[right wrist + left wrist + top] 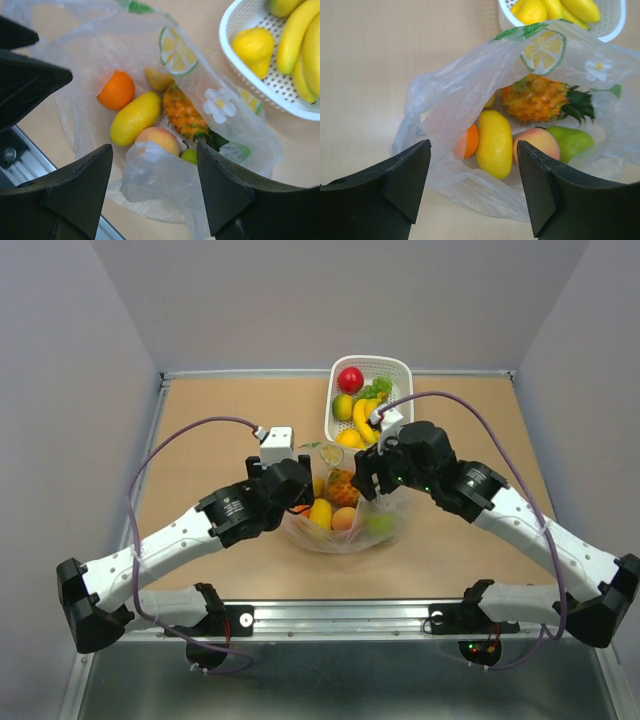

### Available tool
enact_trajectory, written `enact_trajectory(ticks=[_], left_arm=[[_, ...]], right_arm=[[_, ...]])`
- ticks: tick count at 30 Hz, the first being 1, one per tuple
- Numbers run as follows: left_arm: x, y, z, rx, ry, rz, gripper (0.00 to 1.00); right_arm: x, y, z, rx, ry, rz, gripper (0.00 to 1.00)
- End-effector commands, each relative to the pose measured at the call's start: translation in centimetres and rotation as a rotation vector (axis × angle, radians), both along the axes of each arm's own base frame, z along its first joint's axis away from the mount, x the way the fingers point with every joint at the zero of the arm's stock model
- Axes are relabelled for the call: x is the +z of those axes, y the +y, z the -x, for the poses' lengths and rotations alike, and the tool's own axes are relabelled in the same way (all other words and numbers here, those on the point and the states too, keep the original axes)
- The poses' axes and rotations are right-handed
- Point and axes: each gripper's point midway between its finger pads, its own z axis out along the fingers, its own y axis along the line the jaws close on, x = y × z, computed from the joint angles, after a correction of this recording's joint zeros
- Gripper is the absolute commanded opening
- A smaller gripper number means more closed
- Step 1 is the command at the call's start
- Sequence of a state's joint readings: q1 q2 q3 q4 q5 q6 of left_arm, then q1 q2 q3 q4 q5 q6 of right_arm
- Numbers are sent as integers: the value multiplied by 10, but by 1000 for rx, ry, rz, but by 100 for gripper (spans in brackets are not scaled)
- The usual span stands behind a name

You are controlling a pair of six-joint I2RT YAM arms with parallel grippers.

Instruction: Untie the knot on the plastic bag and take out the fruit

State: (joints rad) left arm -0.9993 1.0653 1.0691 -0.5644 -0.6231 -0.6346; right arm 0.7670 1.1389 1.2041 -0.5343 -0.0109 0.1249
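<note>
The plastic bag (297, 528) lies at the table's centre with its mouth open; no knot shows. Inside lie the fruit: an orange (469, 141), a yellow oval fruit (494, 142), a peach (536, 142), a green fruit (572, 141) and a pineapple (537, 97). My left gripper (474, 150) is open and empty over the bag's left rim (450, 100). My right gripper (154, 150) is open and empty over the bag's right side, with a loose fold of the bag (155, 175) between the fingers. In the top view both grippers, left (300, 490) and right (370, 480), hang close above the bag.
A white slotted basket (400, 370) stands just behind the bag with a red apple (350, 378), bananas (362, 418) and other fruit. It also shows in the right wrist view (235, 55). A metal rail (340, 615) runs along the near table edge. Walls enclose the table.
</note>
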Motion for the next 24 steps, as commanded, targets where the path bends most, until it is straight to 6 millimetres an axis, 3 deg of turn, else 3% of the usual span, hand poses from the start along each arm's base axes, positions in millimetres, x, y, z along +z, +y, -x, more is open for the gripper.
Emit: enact_trajectory(ticks=[1,3,5,7,8,10,12,13,17,20,23,24], left_arm=[[5,16,-21,59,-50,-129,81],[5,21,-35,74,-61,-157,81],[-4,20,-44,58,-41,-177,81],[-9,25,-57,58,-31,-200,81],[-9,24,-61,58,-34,-204,81],[-14,27,-69,55,-28,-228,80],[-15,26,-76,53,-37,-224,79],[-22,28,-79,49,-25,-235,79],[-30,31,-86,40,-21,-236,79],[-37,33,-86,29,-23,-238,78],[-38,34,-86,11,-40,-223,78],[-37,33,-87,5,-48,-212,78]], right_arm=[[-27,8,-3,10,30,107,73],[-56,0,-4,-30,75,168,72],[-88,-9,4,-66,149,211,65],[-106,-20,10,-118,198,222,53],[-117,-23,17,-153,248,203,39],[-154,-35,35,-208,366,222,23],[-176,-42,47,-254,440,228,17],[-197,-51,59,-295,504,248,14],[-222,-72,75,-421,578,254,15],[-232,-82,83,-481,614,256,23],[-234,-81,89,-448,639,269,34],[-226,-75,87,-425,633,250,36]])
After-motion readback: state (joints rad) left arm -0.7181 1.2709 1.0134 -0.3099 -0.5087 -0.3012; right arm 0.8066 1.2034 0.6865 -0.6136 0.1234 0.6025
